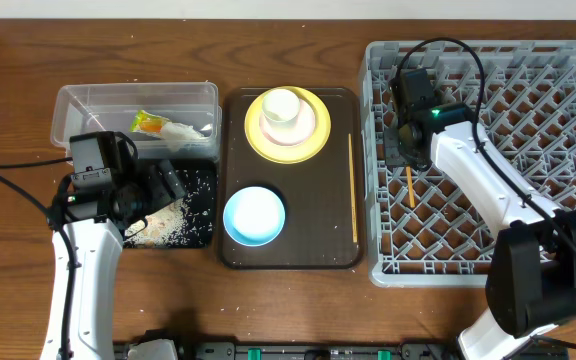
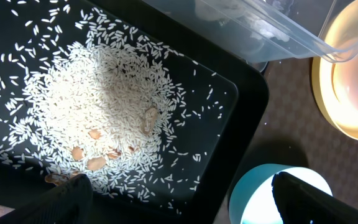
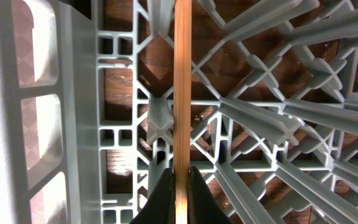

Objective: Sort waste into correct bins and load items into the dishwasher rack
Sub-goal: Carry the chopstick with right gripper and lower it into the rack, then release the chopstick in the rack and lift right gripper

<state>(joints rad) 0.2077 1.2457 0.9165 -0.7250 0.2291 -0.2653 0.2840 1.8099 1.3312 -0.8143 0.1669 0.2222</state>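
Observation:
My left gripper (image 1: pixel 163 185) is open and empty, low over the black tray (image 1: pixel 200 200), which holds loose rice (image 1: pixel 163 222). In the left wrist view its fingers (image 2: pixel 185 199) straddle the tray's corner, with the rice (image 2: pixel 104 106) on one side and the light blue bowl (image 2: pixel 253 193) on the other. My right gripper (image 1: pixel 406 150) is shut on a wooden chopstick (image 1: pixel 409 188) inside the grey rack (image 1: pixel 568 150). The right wrist view shows the fingers (image 3: pixel 180 180) pinching the chopstick (image 3: pixel 181 81) against the rack's floor grid (image 3: pixel 73 93).
The clear tub (image 1: pixel 133 100) holds the snack wrapper (image 1: pixel 148 123) and the white wrapper (image 1: pixel 183 130). A brown serving tray (image 1: pixel 288 258) carries the yellow plate (image 1: pixel 313 140) with the pink bowl (image 1: pixel 303 125) and white cup (image 1: pixel 281 105), the blue bowl (image 1: pixel 255 215) and a second chopstick (image 1: pixel 352 190).

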